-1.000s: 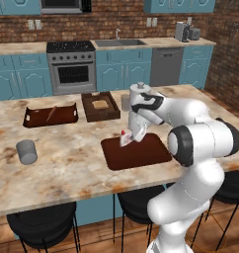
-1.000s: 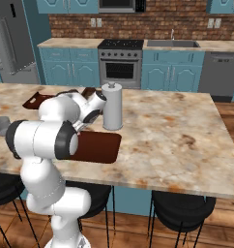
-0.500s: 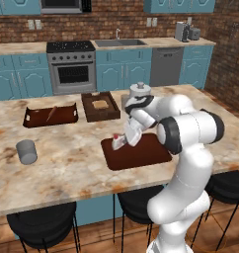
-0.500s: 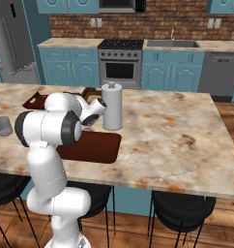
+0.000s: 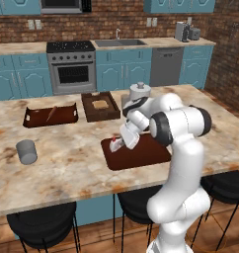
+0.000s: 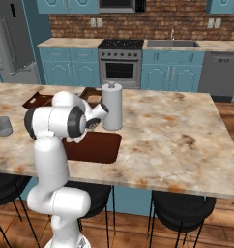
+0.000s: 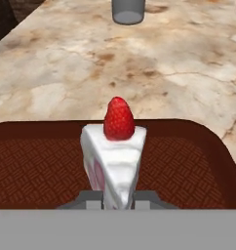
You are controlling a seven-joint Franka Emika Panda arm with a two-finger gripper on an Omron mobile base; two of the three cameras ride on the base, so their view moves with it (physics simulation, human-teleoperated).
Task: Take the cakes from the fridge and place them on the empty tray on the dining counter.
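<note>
- The dining counter (image 5: 67, 163) is stretching across the left base view, marbled beige and brown, and is carrying every tray in play; black stools (image 5: 42, 225) are standing under its near edge.
- The empty tray (image 5: 141, 155), flat, reddish-brown and very low-rimmed, is lying near the counter's front edge, and its woven-looking floor is showing under the cake in the hand view. That low rim is unlikely to be getting in the way of a release.
- The gripper (image 5: 122, 143) is hanging over the tray's left end, its jaws pinching the cake wedge (image 7: 113, 156) by the two flat sides near the base.
- The cake wedge is standing upright, narrow edge toward the hand camera, just over or on the tray floor; I cannot tell which.
- It is looking light, soft and easily crushed, so the hold is best staying low on the flat sides, gentle, and clear of the top.
- The red berry (image 7: 119, 118) is sitting on top, probably loose, so tilting is risking a spill.
</note>
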